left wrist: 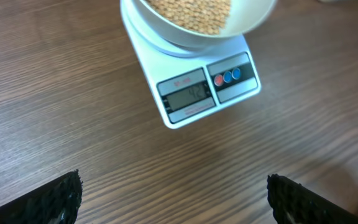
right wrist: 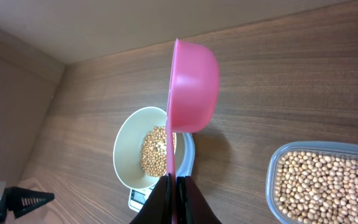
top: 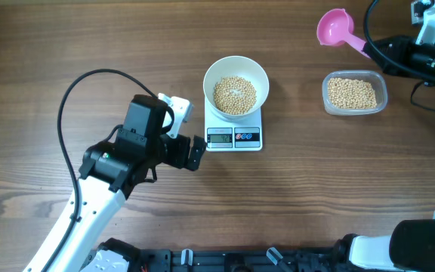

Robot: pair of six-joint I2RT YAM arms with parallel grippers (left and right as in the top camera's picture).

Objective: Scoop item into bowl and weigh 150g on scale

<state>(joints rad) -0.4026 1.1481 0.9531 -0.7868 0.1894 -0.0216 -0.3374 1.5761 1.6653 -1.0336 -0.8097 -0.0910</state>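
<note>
A white bowl [top: 236,75] [left wrist: 185,34] [right wrist: 129,155] holding tan beans [top: 235,94] [left wrist: 194,12] [right wrist: 157,149] stands on the white scale [top: 234,136] [left wrist: 197,93], whose display is lit. More beans [top: 352,93] [right wrist: 328,183] fill a clear tub [top: 355,112] [right wrist: 272,180] to the right. My right gripper [right wrist: 174,186] is shut on the handle of a pink scoop [top: 336,29] [right wrist: 194,87], held at the far right with the cup tipped on its side. My left gripper [top: 195,153] [left wrist: 173,199] hovers open just left of the scale's front, nothing between its fingers [left wrist: 61,199].
A black cable [top: 89,83] loops over the table left of the left arm. The right arm's body [top: 421,57] hangs over the table's right edge near the tub.
</note>
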